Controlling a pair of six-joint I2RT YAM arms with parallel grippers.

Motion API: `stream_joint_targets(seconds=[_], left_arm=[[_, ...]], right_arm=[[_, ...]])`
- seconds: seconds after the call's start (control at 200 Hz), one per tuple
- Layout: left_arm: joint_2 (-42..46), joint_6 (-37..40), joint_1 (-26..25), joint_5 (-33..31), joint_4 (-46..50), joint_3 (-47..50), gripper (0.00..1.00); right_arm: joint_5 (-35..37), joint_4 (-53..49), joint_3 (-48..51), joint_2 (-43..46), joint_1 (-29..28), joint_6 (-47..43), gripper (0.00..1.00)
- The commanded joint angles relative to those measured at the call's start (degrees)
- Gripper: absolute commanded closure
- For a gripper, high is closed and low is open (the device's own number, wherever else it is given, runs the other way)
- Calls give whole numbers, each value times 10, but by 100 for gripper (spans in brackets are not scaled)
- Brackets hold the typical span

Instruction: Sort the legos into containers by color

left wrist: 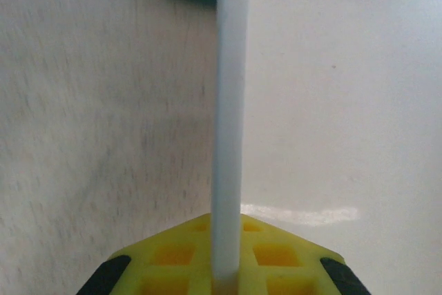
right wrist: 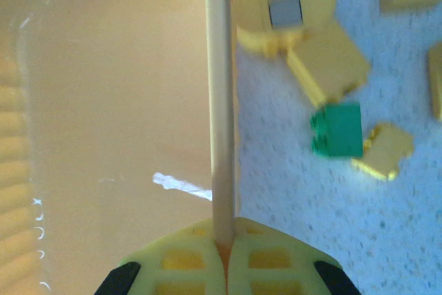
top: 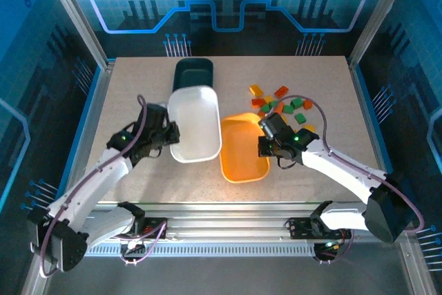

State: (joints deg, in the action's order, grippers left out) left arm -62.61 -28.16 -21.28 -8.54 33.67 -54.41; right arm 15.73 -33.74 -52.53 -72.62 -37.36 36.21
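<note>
left gripper point(top: 168, 136): at the left long side of the white tub; in the left wrist view its yellow pads point(left wrist: 276, 257) are pressed onto the tub's thin wall, jaws clamped on it.
white tub point(top: 195, 122): left of the table's middle, long axis running near to far; its far end meets the dark teal tub and its right side lies against the orange tub. The left wrist view has its rim point(left wrist: 230, 122) as an upright white strip, tub floor to the right, bare table to the left.
dark teal tub point(top: 193, 74): at the far side of the table, just beyond the white tub.
orange tub point(top: 243, 148): centre, nearer the arms than the white tub.
right gripper point(top: 264, 141): at the orange tub's right rim point(right wrist: 221, 101), jaws closed on that wall.
legos point(top: 283, 105): scattered loose on the table right of the orange tub and beyond the right gripper, red-orange, yellow-orange and green mixed; the right wrist view has a green brick point(right wrist: 337, 130) among yellow bricks point(right wrist: 331, 63).
table point(top: 138, 177): pale, speckled.
</note>
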Motion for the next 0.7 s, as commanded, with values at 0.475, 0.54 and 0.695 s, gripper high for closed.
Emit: stream_joint_targets(seconds=[0.475, 0.54, 0.695], left_arm=[[-493, 160, 274, -43, 126, -599, 100], [-526, 172, 291, -46, 142, -628, 100], [-601, 205, 304, -61, 167, -680, 100]], right_arm=[[-92, 12, -442, -372, 174, -73, 100], [-101, -3, -490, -417, 182, -78, 100], [-123, -29, -587, -507, 193, -83, 100]])
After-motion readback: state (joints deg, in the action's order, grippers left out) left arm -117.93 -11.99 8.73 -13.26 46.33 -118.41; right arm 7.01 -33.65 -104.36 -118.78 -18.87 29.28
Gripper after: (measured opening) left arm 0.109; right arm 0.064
